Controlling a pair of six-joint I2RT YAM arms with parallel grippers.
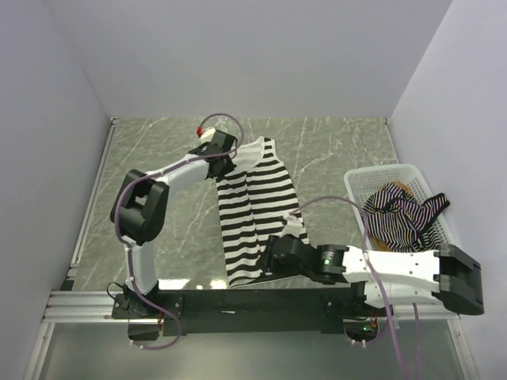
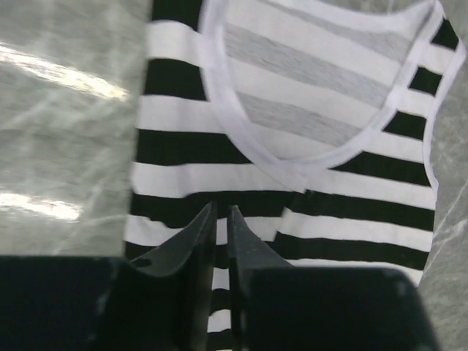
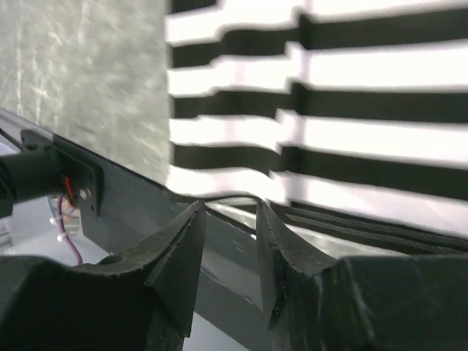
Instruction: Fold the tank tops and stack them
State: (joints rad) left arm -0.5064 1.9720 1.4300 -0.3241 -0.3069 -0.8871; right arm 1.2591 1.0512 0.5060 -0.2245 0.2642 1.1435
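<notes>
The black-and-white striped tank top (image 1: pixel 255 207) lies lengthwise on the table, neckline far, hem near. My left gripper (image 1: pixel 224 165) is over its far left shoulder. In the left wrist view (image 2: pixel 219 210) its jaws stand almost together over the stripes (image 2: pixel 329 183) just below the white neckline, with no fabric visibly pinched. My right gripper (image 1: pixel 272 255) is at the near hem. In the right wrist view (image 3: pixel 228 206) it is open, with the hem (image 3: pixel 351 110) bowing up at its tips. The thin-striped top (image 1: pixel 400 220) and a bit of the tan-brown top (image 1: pixel 395 189) lie in the basket.
The white mesh basket (image 1: pixel 380 171) stands at the right side of the table. The black front rail (image 1: pixel 238 299) runs just under the tank top's hem. White walls close in the left, far and right sides.
</notes>
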